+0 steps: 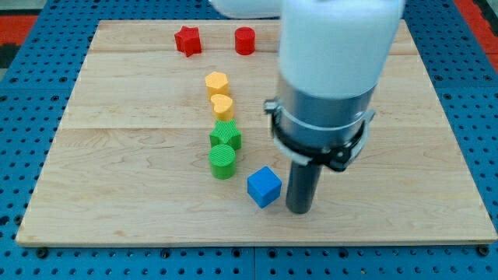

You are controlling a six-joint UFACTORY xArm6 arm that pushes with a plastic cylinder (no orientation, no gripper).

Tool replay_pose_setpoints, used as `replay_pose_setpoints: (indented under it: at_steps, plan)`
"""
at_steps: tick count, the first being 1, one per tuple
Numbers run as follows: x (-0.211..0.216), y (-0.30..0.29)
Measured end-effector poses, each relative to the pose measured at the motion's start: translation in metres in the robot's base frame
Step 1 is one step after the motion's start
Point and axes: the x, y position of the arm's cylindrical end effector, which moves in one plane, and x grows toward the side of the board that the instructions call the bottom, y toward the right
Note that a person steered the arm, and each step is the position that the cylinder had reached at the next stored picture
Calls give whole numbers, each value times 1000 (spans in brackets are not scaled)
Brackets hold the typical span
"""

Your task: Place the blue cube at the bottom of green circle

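The wooden board (117, 210) carries blocks — blue cube (264, 187), green circle (222, 162), green star (226, 137) (touching it), two yellow (217, 82) (222, 106), two red (187, 40) (245, 40).

Two red blocks (187, 40), two yellow (217, 82), two green (222, 161), one blue cube (264, 187).

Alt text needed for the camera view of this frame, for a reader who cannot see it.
My tip rests on the wooden board just right of the blue cube, which sits below and right of the green circle. Above the circle, a green star, yellow heart and yellow hexagon form a column; two red blocks lie near the top.
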Motion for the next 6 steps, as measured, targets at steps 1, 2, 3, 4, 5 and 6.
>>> replay_pose_setpoints:
  at_steps: [1, 2, 3, 4, 5, 6]
  plan:
    - [-21, -7]
    - [11, -10]
    - [19, -30]
    - [7, -14]
    - [-18, -14]
    - [-3, -37]
